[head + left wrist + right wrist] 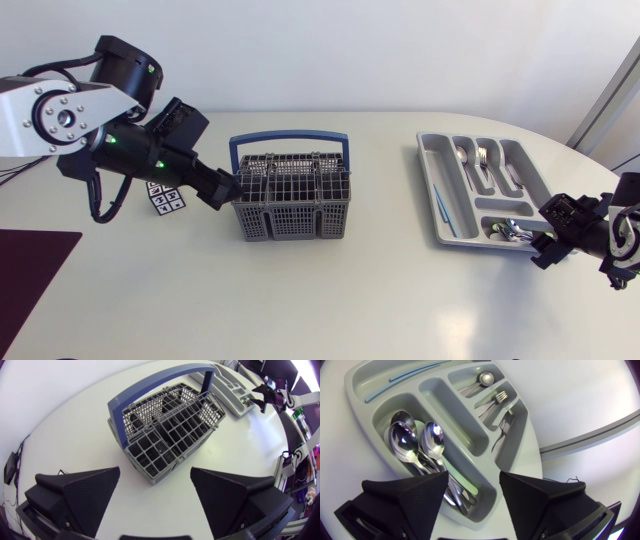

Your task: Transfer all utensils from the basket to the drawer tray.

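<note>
Two claws, both released and empty. Left gripper [155,470] sits spread at the left wall of the basket [290,222], mid-table. The left wrist view looks down into its cells and I spot no utensil, which the head view can't settle. Right gripper [474,477] hangs spread over the spoons [415,442] in the end compartment of the drawer tray [455,415]. Looks far from finished to me: next, grasp the spoons and carry them to the basket.
</note>
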Controlling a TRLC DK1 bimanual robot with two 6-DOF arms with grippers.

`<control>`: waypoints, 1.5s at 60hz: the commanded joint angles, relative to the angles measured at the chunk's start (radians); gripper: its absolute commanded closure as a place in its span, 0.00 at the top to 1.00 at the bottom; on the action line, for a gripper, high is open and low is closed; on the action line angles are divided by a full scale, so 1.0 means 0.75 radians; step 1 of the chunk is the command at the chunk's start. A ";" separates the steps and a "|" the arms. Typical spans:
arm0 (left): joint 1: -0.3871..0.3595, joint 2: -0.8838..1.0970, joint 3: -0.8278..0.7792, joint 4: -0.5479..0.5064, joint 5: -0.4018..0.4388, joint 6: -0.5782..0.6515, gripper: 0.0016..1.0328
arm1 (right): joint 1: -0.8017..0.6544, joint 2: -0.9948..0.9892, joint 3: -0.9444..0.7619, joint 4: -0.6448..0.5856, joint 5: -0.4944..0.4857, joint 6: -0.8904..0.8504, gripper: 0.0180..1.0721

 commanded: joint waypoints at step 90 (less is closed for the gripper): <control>-0.071 0.238 -0.089 0.344 -0.117 -0.122 0.16 | 1.428 0.093 0.569 -0.482 0.116 1.049 0.08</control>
